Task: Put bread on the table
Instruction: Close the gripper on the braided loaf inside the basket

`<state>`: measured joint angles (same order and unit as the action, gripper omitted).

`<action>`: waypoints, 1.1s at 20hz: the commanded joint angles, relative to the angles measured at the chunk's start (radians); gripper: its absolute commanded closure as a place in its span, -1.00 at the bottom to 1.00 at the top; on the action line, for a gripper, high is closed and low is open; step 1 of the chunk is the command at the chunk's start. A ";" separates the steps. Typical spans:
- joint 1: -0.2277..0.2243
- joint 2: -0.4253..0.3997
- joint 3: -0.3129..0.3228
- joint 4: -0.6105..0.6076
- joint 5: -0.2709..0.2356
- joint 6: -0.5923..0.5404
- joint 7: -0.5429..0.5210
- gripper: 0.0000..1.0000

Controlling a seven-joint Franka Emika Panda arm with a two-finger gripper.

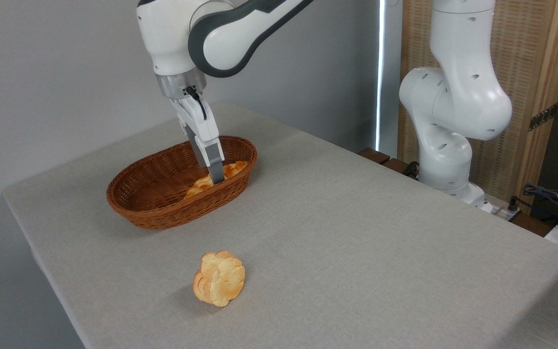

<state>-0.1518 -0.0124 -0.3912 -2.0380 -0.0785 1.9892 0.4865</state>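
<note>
Golden-orange bread (233,169), brown woven basket (162,213), pale-golden bun (219,278), grey-beige table (356,232)

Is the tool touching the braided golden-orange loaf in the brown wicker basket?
Cannot tell. Camera view: tool overlaps the braided loaf inside the wicker basket; contact itself is hidden.

White arm (221,34) bent downward, wrist tilted, jaws low, their spacing unclear.

No legible text, labels, brand marks or numbers on the arm (221,29), basket (162,213), bread (233,169), bun (219,278) or table (356,232).
</note>
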 commanded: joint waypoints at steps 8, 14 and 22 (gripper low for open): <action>-0.003 0.003 -0.020 -0.056 0.088 0.091 -0.009 -1.00; -0.002 0.003 -0.020 -0.056 0.086 0.091 -0.009 0.03; 0.000 0.000 -0.020 -0.051 0.082 0.089 -0.009 0.03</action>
<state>-0.1522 -0.0104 -0.4140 -2.0818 -0.0054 2.0498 0.4865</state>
